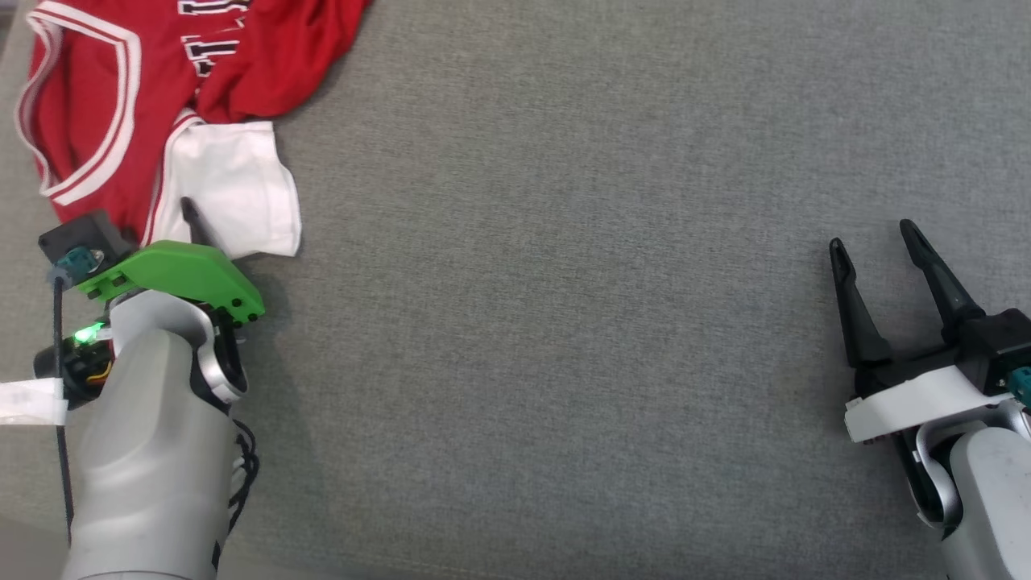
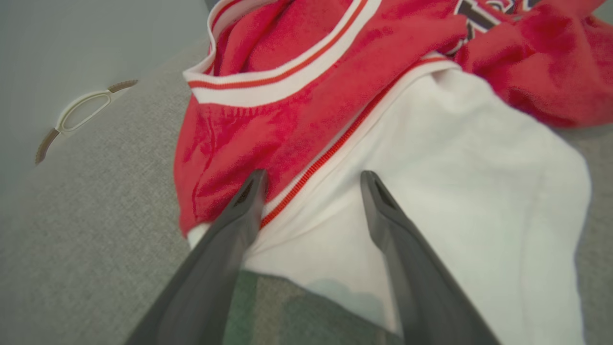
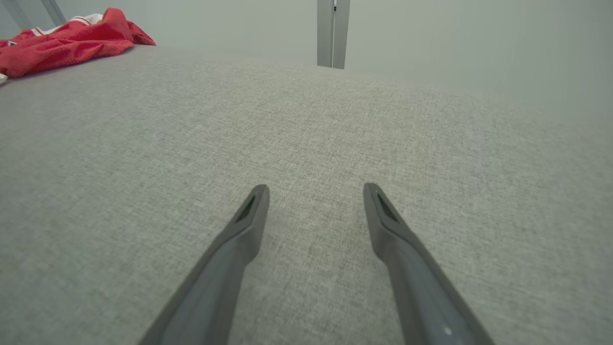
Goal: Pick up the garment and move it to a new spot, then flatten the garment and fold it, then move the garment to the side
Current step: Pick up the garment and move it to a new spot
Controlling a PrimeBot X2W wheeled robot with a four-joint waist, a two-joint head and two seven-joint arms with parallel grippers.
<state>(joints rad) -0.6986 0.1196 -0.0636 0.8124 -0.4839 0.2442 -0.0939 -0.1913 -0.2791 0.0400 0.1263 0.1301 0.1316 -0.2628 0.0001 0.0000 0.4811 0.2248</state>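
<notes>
The garment (image 1: 105, 121) is a red jersey with white striped trim, dark lettering and a white part. It lies crumpled at the far left of the grey cloth surface (image 1: 564, 322). The left gripper (image 2: 313, 176) stands wide at its near edge, fingers either side of the seam between red and white, holding nothing. The right gripper (image 1: 873, 235) is wide too, well apart from it, over bare cloth.
</notes>
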